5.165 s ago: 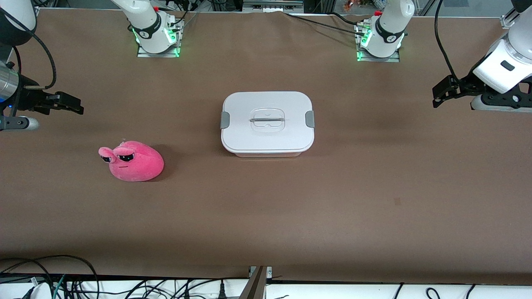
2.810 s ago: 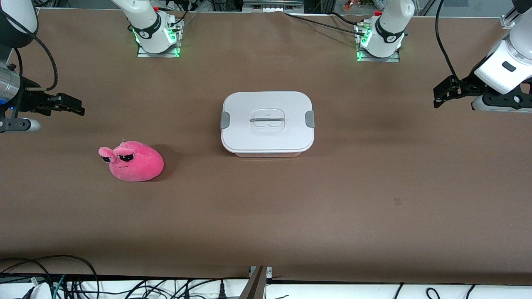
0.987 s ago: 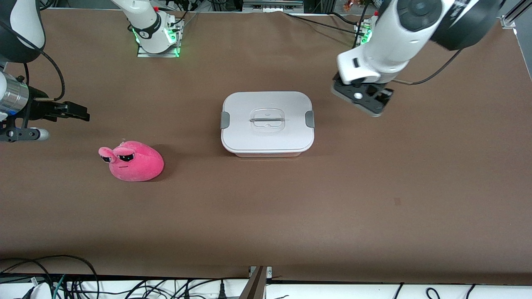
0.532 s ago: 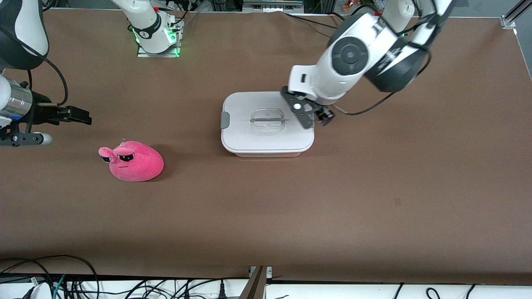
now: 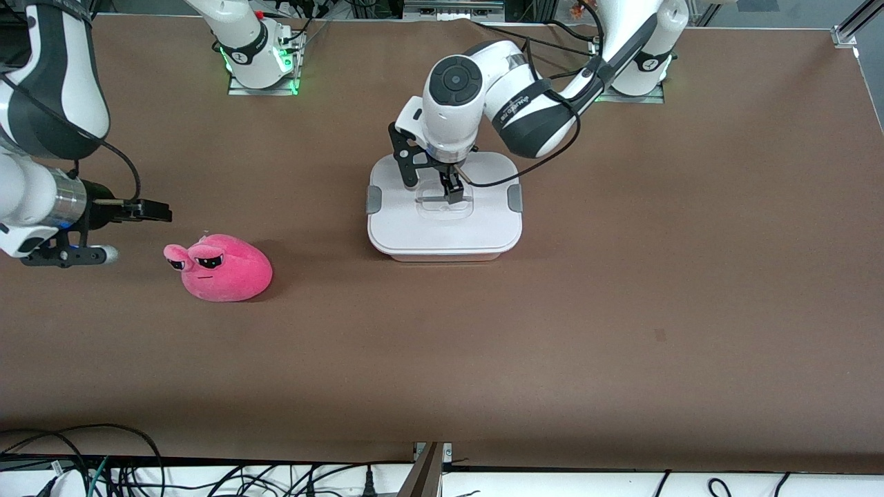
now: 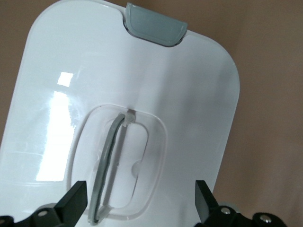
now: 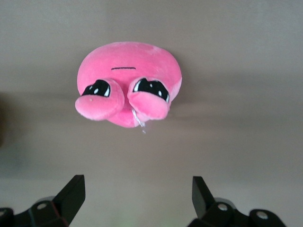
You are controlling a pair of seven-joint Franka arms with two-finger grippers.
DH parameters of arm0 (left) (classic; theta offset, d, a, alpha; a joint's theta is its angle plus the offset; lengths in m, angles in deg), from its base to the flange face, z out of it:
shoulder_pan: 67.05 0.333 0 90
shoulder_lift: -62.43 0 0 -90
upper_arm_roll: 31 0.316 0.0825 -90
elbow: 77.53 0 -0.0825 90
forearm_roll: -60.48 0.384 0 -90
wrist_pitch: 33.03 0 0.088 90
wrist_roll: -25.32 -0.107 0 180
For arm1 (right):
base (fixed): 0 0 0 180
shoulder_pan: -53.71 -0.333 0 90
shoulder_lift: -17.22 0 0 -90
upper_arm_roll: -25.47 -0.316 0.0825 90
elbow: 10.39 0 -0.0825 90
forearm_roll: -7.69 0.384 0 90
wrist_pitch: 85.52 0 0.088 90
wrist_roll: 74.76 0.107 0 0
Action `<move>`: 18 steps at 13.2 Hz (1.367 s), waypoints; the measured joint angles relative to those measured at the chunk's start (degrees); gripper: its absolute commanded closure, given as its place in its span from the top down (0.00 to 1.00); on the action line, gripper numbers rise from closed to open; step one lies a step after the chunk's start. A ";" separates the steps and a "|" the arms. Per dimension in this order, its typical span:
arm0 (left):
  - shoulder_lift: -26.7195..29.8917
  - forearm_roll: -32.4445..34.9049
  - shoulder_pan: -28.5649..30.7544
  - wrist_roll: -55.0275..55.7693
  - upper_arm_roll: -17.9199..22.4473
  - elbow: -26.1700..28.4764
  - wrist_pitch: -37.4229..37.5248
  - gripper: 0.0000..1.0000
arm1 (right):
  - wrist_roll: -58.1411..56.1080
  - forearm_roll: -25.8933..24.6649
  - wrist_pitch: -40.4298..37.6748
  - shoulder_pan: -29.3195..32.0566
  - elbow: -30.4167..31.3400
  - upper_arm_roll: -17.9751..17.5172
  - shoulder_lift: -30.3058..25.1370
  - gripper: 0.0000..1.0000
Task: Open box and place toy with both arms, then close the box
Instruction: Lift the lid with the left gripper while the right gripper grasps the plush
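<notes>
The box (image 5: 442, 231) stands shut in the middle of the table, its white lid on, with grey clips (image 5: 514, 198) at both ends. My left gripper (image 5: 433, 188) hangs open just over the lid's clear handle (image 5: 444, 200). In the left wrist view the fingers (image 6: 75, 201) straddle the handle recess, with the handle (image 6: 106, 165) close to one finger and the lid (image 6: 189, 94) filling the view. The pink toy (image 5: 221, 268) lies toward the right arm's end of the table. My right gripper (image 5: 155, 209) is open and empty above the table beside the toy (image 7: 128, 80).
The two arm bases (image 5: 259, 59) stand at the table's edge farthest from the front camera. Cables (image 5: 69, 462) hang below the table's near edge. Brown table surface (image 5: 621, 310) surrounds the box and toy.
My left arm has swung in from its end of the table and come down over the box lid's handle. My right gripper has moved closer to the toy.
</notes>
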 measured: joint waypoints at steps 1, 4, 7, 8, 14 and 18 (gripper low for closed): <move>0.00 0.41 0.23 -0.84 0.20 -0.29 0.00 1.00 | 0.00 0.01 0.70 -0.28 0.03 -0.06 0.89 1.00; -0.72 1.81 0.74 -1.80 0.57 -0.55 -1.22 0.81 | 0.09 0.02 4.29 -1.56 0.74 -0.22 3.10 1.00; -2.22 3.67 0.71 -2.44 0.60 -0.55 -2.81 0.45 | 0.17 0.02 9.47 -1.99 3.69 -0.21 4.52 1.00; -2.71 5.02 0.65 -2.55 0.60 -0.55 -3.52 0.27 | 0.17 0.02 11.22 -2.01 4.97 -0.21 4.85 1.00; -3.15 6.18 0.55 -5.43 0.06 -0.80 -4.25 0.06 | 0.17 0.02 14.91 -2.15 9.07 -0.22 4.99 1.00; -2.38 6.18 0.60 -5.70 -0.33 -0.95 -3.55 0.02 | 0.17 0.02 12.72 -2.49 8.60 -0.22 4.06 1.00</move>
